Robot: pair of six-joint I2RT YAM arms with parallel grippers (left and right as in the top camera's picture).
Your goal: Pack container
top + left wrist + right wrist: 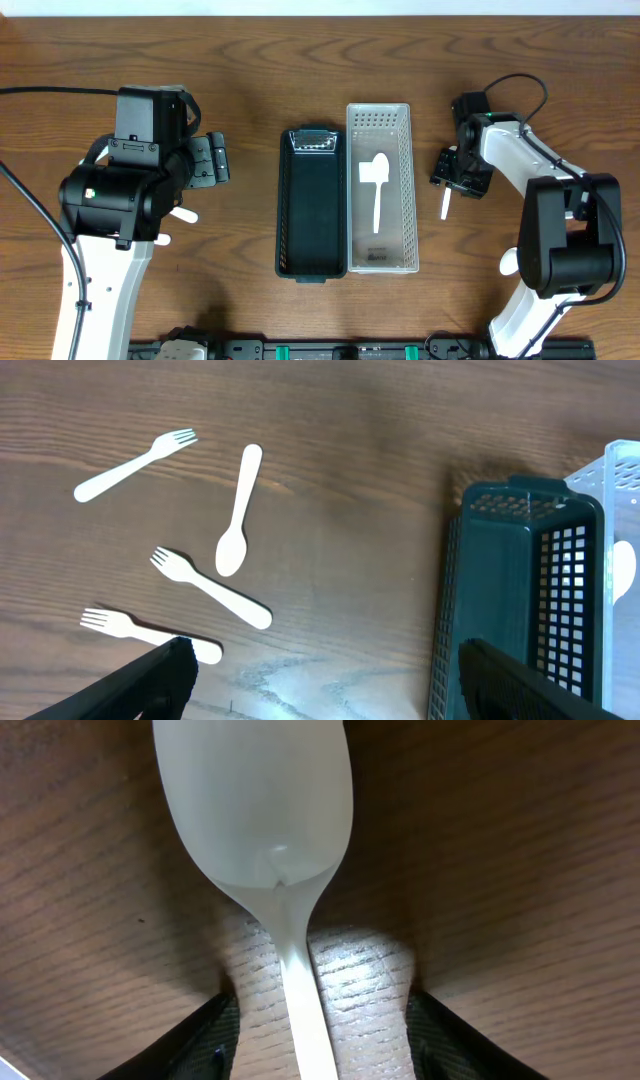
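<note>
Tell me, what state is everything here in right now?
Dark basket, upright, empty.
White basket, upright, one white spoon inside.
Left gripper, open, holding nothing.
Right gripper, open, astride the right-hand spoon.
Forks, loose on the table.
Left-hand spoon, loose among them.

We look straight down on a white plastic spoon (255,810) lying on the brown wood-grain table (520,870). Its broad, slightly translucent bowl fills the upper middle of the view. The bowl narrows to a thin handle that runs down and leaves the bottom edge. The right gripper (320,1042) straddles that handle. We see its two black fingers (195,1045) at the lower corners, one on each side of the handle, each with bare wood between it and the handle. Neither finger touches the spoon. A bright patch of light lies on the wood between them, and shadow darkens the table around the bowl.
</note>
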